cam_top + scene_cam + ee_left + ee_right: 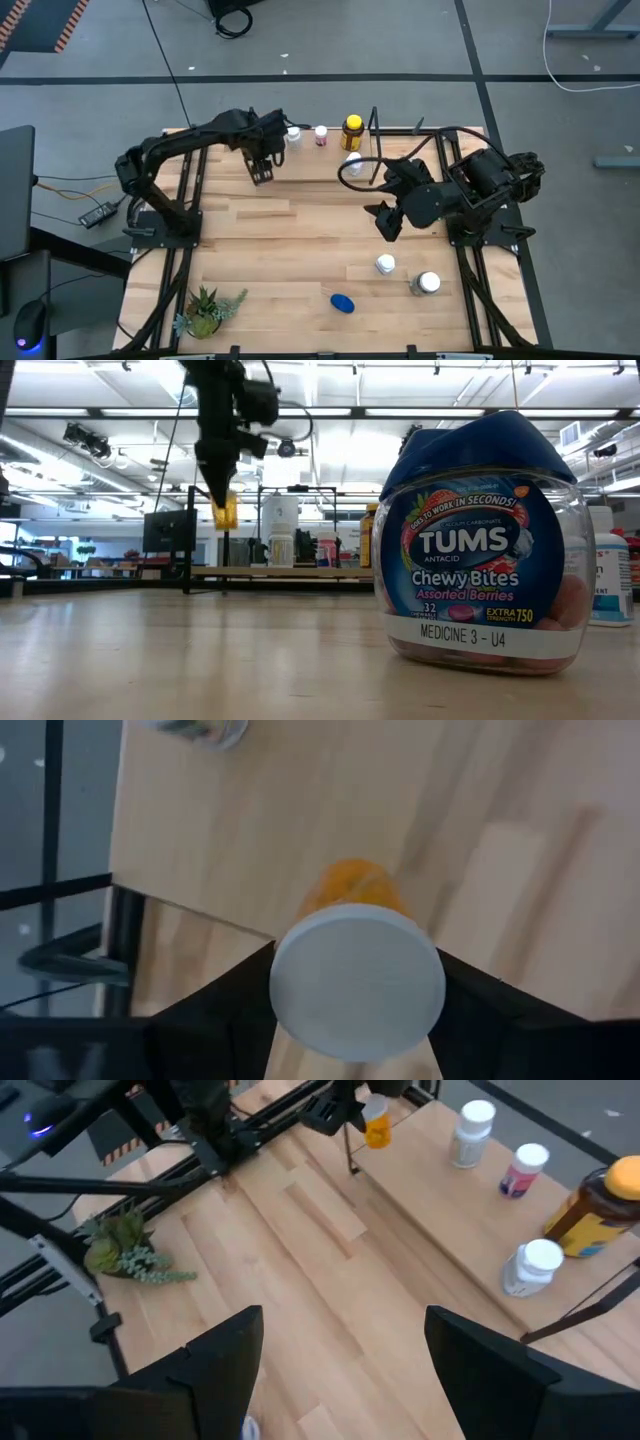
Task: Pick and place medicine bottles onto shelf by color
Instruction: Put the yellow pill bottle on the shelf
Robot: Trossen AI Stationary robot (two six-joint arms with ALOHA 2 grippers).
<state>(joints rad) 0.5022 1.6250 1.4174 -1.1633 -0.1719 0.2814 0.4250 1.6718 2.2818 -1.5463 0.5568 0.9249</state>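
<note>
My left gripper [262,172] is shut on a small orange bottle with a white cap [350,885]. It holds the bottle above the left part of the light-wood shelf [225,160], and it also shows in the low view [227,510] and the right wrist view [377,1125]. On the shelf stand a white bottle [293,135], a pink-and-white one [320,136], a yellow-amber one [352,128] and another white one [354,162]. My right gripper [385,222] is open and empty over the table's middle right. A white bottle [385,265], a clear-greyish one [425,284] and a blue one [342,303] rest on the table. My left gripper pinches the orange bottle at its white cap [358,982], with one finger [225,1005] on either side of the cap. The fingers point down from above. The bottle hangs upright below them, clear of the shelf plank.
A small potted green plant [205,310] stands at the near left corner. In the low view the blue-capped Tums bottle [490,540] fills the right foreground, with a white bottle [610,570] beside it. Bare wood lies between the shelf and the near bottles.
</note>
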